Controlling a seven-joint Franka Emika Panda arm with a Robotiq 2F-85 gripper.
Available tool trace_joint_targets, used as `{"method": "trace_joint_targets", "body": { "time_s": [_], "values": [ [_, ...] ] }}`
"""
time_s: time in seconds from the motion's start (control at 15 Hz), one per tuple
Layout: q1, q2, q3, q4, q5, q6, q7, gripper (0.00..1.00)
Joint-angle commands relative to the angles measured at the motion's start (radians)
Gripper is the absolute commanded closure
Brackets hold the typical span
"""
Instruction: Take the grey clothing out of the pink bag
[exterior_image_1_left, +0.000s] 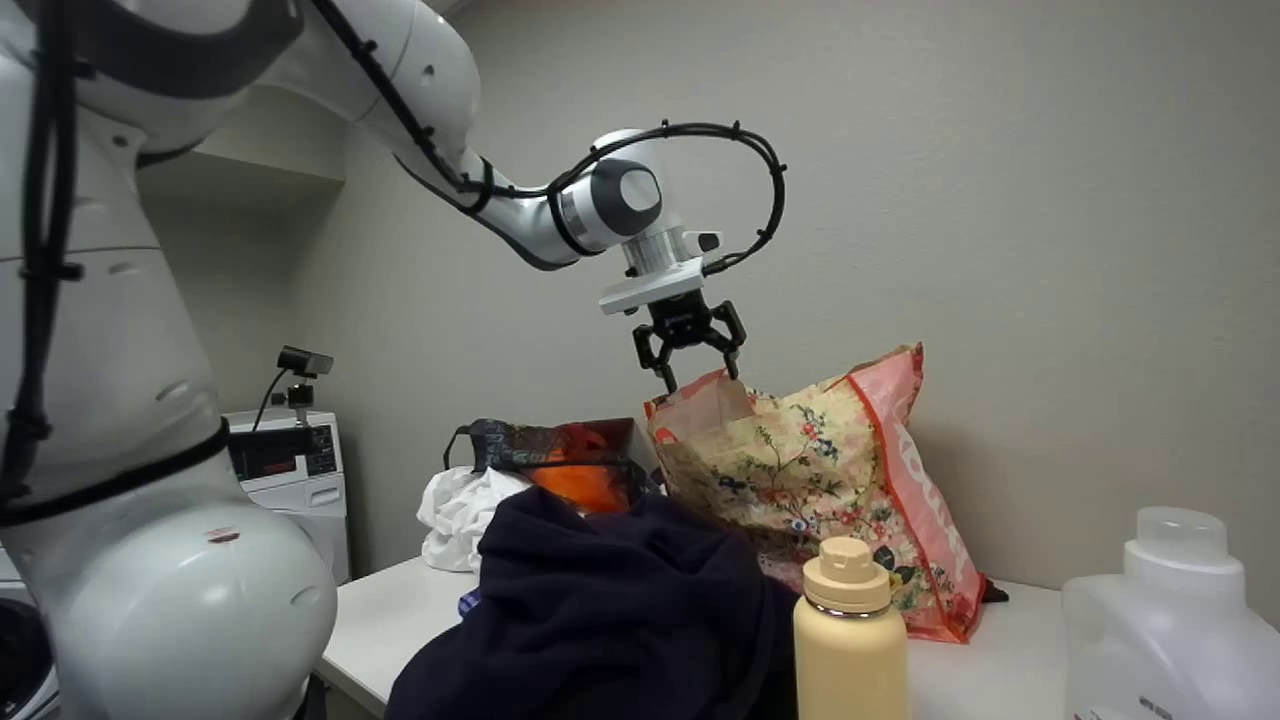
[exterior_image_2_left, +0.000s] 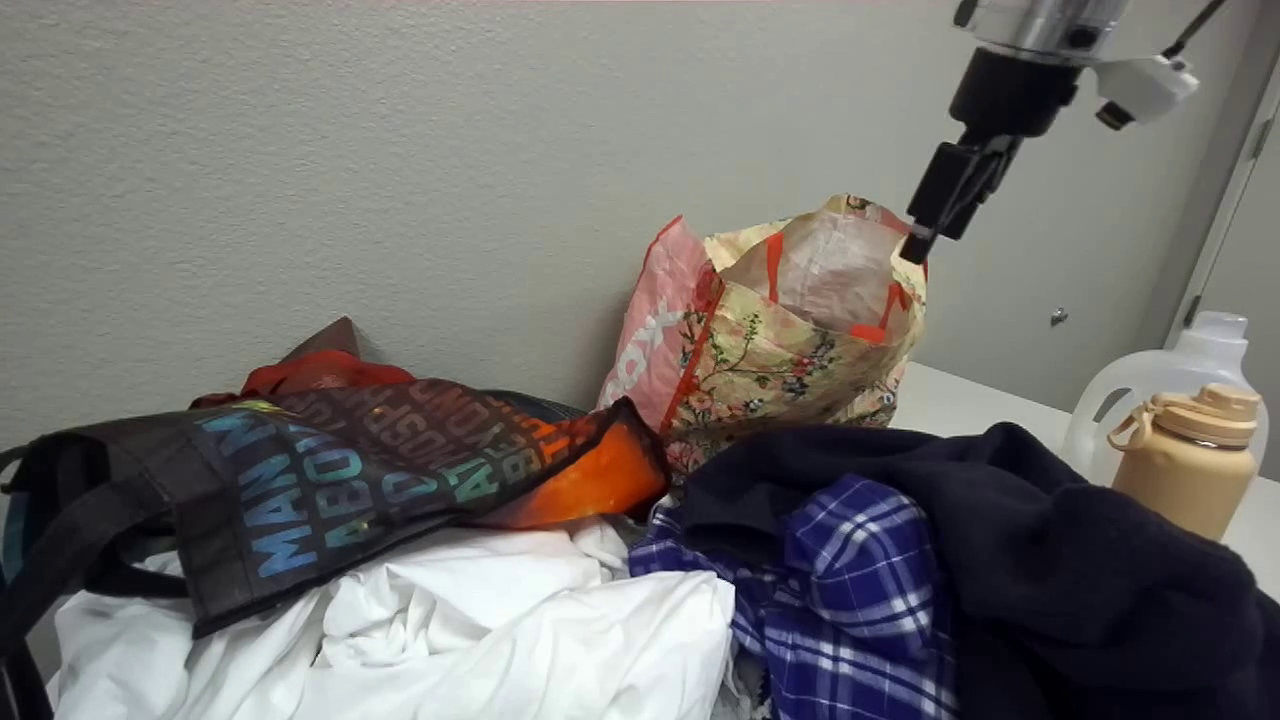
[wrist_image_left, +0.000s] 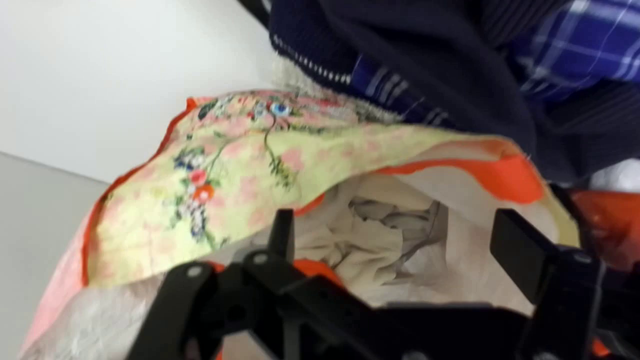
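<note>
The pink bag (exterior_image_1_left: 800, 460) leans on the table by the wall, its mouth gaping upward; its floral side (exterior_image_2_left: 770, 360) shows in both exterior views. Deep within it, the wrist view shows the grey clothing (wrist_image_left: 365, 245), crumpled at the bottom. The bag's walls hide that clothing in both exterior views. My gripper (exterior_image_1_left: 702, 381) points down at the bag's mouth, its tips around rim height. In the wrist view the jaws stand wide apart over the opening, and nothing is between the fingers (wrist_image_left: 520, 255). Whether a fingertip touches the rim, I cannot tell.
A dark navy garment (exterior_image_1_left: 600, 620) and a plaid cloth (exterior_image_2_left: 860, 590) lie in front of the bag. Nearby stand a tan bottle (exterior_image_1_left: 850, 650) and a translucent jug (exterior_image_1_left: 1150, 630). A black printed bag (exterior_image_2_left: 340, 480) rests on white cloth (exterior_image_2_left: 500, 630). The wall (exterior_image_1_left: 1050, 250) rises behind.
</note>
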Motion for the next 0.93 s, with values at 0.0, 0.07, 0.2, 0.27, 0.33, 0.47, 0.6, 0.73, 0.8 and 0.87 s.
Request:
{"method": "trace_joint_targets", "body": {
  "time_s": [0.0, 0.07, 0.2, 0.27, 0.33, 0.47, 0.6, 0.73, 0.8, 0.87],
  "values": [
    [-0.008, 0.188, -0.004, 0.184, -0.026, 0.103, -0.025, 0.00],
    [-0.011, 0.229, -0.004, 0.220, -0.033, 0.133, -0.019, 0.00],
    [-0.020, 0.310, -0.004, 0.284, -0.076, 0.188, 0.011, 0.00],
    [-0.022, 0.346, -0.007, 0.315, -0.096, 0.206, 0.023, 0.00],
    [-0.026, 0.383, -0.010, 0.340, -0.119, 0.230, 0.038, 0.00],
    [-0.026, 0.448, -0.021, 0.385, -0.163, 0.263, 0.077, 0.00],
    [-0.024, 0.508, -0.037, 0.418, -0.205, 0.299, 0.134, 0.00],
    [-0.013, 0.568, -0.064, 0.440, -0.261, 0.344, 0.209, 0.00],
    [-0.008, 0.594, -0.076, 0.448, -0.281, 0.362, 0.239, 0.00],
    [-0.002, 0.625, -0.090, 0.456, -0.301, 0.384, 0.275, 0.00]
  ]
}}
